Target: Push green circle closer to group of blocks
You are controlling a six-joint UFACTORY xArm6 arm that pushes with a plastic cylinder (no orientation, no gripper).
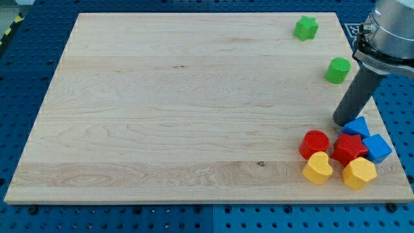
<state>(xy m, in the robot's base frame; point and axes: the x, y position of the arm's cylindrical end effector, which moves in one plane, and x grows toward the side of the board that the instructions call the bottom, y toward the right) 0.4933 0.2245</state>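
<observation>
Green circle (337, 70) sits near tabletop (162, 97) right edge, well above the group. My tip (341, 121) is below it, just beside the upper blue block (356, 126). No fingers on this rig, rod only. Group, bottom right: 2 red, 2 yellow, 2 blue. Green star (306, 28) top right.
</observation>
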